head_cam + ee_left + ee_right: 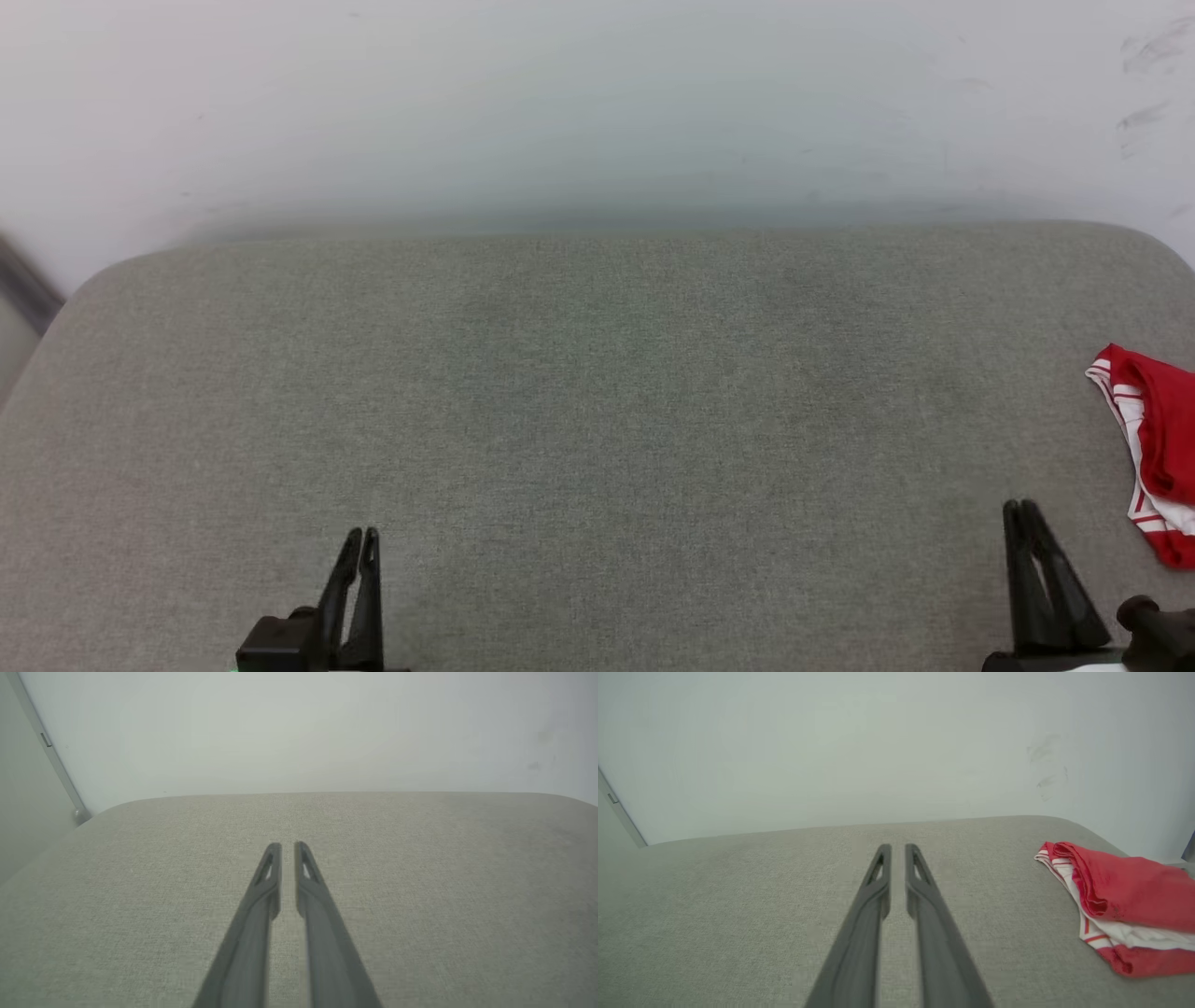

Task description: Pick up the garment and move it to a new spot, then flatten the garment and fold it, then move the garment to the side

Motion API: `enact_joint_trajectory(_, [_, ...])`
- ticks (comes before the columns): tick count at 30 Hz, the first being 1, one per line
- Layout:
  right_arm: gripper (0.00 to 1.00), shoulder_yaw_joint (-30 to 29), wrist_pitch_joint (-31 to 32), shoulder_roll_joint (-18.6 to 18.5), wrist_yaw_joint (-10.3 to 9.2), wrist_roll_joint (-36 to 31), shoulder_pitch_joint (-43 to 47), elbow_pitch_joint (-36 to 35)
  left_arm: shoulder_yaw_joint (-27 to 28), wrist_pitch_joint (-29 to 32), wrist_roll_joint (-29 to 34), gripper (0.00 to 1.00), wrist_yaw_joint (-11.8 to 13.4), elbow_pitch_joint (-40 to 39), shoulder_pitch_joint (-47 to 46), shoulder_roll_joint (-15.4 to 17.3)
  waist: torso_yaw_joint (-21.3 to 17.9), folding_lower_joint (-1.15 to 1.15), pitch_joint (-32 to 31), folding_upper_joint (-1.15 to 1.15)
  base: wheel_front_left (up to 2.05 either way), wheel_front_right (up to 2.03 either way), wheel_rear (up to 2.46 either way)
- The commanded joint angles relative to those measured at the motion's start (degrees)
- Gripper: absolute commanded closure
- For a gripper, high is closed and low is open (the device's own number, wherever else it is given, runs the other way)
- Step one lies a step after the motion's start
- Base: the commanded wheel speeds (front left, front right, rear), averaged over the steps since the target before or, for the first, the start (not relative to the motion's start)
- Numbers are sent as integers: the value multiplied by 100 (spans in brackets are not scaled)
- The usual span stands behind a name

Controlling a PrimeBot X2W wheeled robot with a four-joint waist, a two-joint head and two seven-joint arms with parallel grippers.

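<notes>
Item: garment [1165, 439], red cloth with white, red-striped trim, folded in a stack at the right edge of the grey fabric surface [597, 392]. I see the left end effector [362, 534] and right end effector [1020, 505] narrowly parted and empty, the right one near the stack, not touching.

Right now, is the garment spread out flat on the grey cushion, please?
No, the garment lies folded in a stack on the cushion, near its right edge.

Head camera looks steeply down on the grey cushion [597, 420]. Both wrist cameras sit low and near it, facing the far wall [299, 732]; all views share its far edge.
</notes>
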Motion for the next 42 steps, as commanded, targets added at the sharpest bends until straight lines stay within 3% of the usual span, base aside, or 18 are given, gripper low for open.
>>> enact_joint_trajectory(1, [100, 16, 17, 0, -1, 143, -10, -9, -2, 19, -148, 100, -13, -8, -13, 0, -1, 1, 1, 0, 0, 0, 0])
enact_joint_trajectory(22, [100, 68, 494, -97, -1, 2504, -455, 374, 133, 521, -2583, 100, -199, 315, -421, 84, -13, 1, 12, 0, 0, 0, 0])
enact_joint_trajectory(42, [100, 71, 864, -128, -2, 4149, -763, 642, 256, 897, -4293, 100, -334, 515, -702, 118, -24, 1, 22, 0, 0, 0, 0])
